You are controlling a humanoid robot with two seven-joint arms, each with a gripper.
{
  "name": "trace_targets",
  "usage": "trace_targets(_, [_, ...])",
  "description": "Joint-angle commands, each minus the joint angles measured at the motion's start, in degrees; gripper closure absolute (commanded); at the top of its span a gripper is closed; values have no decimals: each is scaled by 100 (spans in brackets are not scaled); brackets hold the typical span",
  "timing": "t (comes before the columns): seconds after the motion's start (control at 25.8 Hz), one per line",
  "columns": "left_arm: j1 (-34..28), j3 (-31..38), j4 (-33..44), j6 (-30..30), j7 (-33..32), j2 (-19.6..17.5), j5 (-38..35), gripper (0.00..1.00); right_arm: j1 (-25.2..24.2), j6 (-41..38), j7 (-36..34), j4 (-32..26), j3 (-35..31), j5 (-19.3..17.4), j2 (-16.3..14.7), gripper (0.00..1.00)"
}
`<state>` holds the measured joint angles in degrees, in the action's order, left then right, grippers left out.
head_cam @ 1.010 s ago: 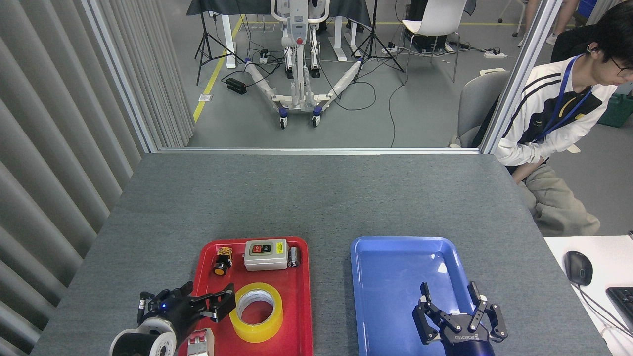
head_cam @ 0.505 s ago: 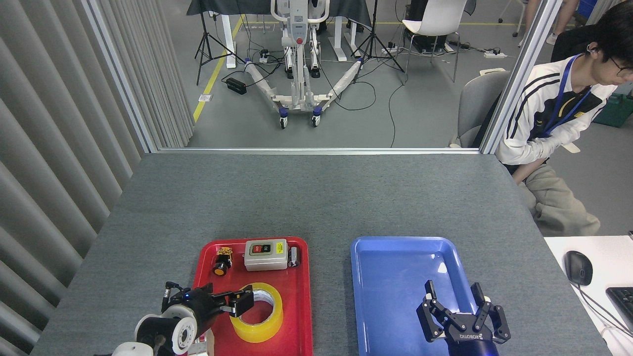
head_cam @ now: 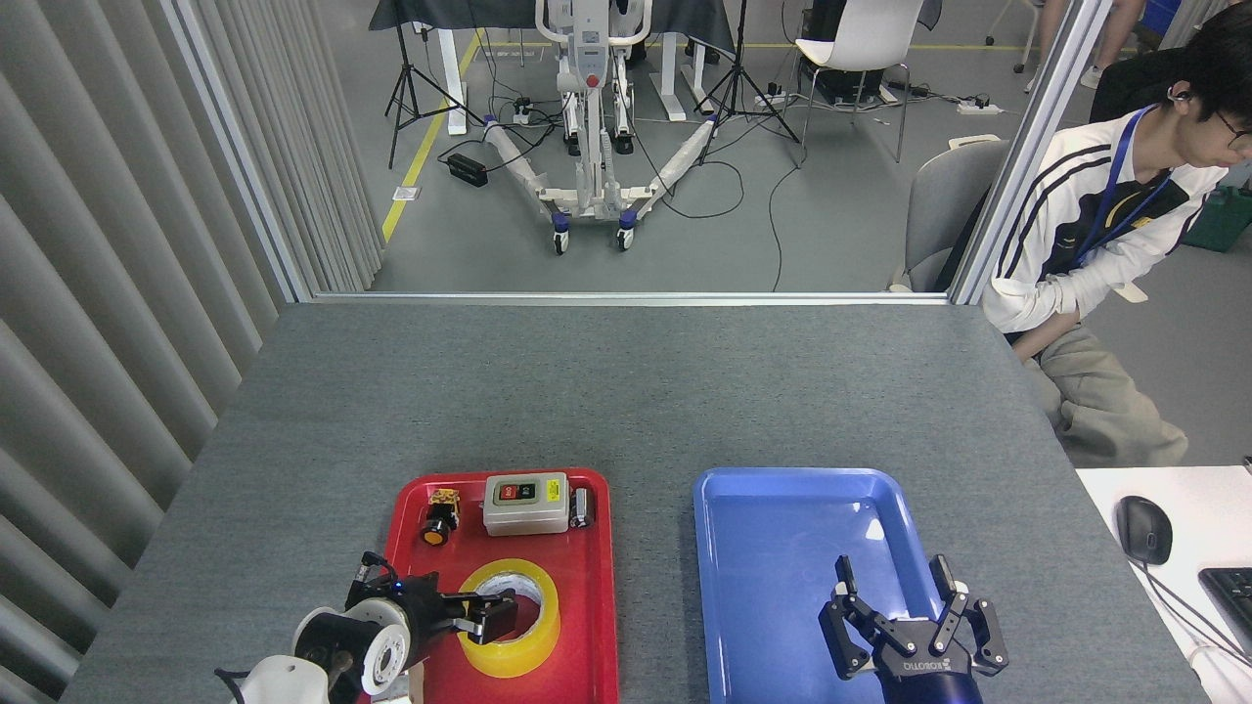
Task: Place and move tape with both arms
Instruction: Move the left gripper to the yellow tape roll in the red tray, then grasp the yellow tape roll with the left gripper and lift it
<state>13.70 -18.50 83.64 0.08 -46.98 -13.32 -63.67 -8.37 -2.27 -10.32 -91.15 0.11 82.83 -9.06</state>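
Straddling tape point(head_cam: 511, 618) rim, L end effector point(head_cam: 494, 617).

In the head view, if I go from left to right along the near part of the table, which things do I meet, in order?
left gripper → tape on the red tray → blue tray → right gripper → mouse

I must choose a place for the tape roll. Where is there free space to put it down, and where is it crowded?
The blue tray is bare ahead of the open right gripper. The grey table beyond both trays is bare too. The red tray is crowded: switch box, tape, left gripper.
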Motion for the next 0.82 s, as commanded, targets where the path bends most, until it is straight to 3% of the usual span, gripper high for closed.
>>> trace_targets(0.0, [150,-172,-269,-60,4,-118,4,1,-7,-37,-5,-7,-28,93,-8,1])
trace_targets(0.16, [291,-172,-551,-236,-4,-189,4,7,-42,-651,74,-25,-397,40,-17,1])
trace_targets(0.23, [335,-172,-612,-447,-154,-233,4,30,-42,-1276,66,-25,-520,49,-52,1])
trace_targets(0.31, [414,-172,-647,-1000,-505,-259,4,69,-42,-1417,66,-16,-529,49,-140,1])
trace_targets(0.35, [502,-163,-726,-1317,-611,-268,21,80,-42,-1390,74,-8,-529,49,-148,1])
trace_targets(0.43, [643,-154,-1008,-1695,-611,-268,30,84,-42,-1311,74,36,-635,40,-175,1])
trace_targets(0.54, [766,-146,-1201,-1924,-611,-268,65,100,-24,-1135,39,63,-661,40,-148,1])
trace_targets(0.66, [827,-31,-1148,-2477,-593,-241,399,100,-7,-714,48,107,-617,49,-96,1])
trace_targets(0.78, [1012,302,-1113,-3163,-418,-198,1287,100,-7,-274,13,98,-468,66,-69,1])
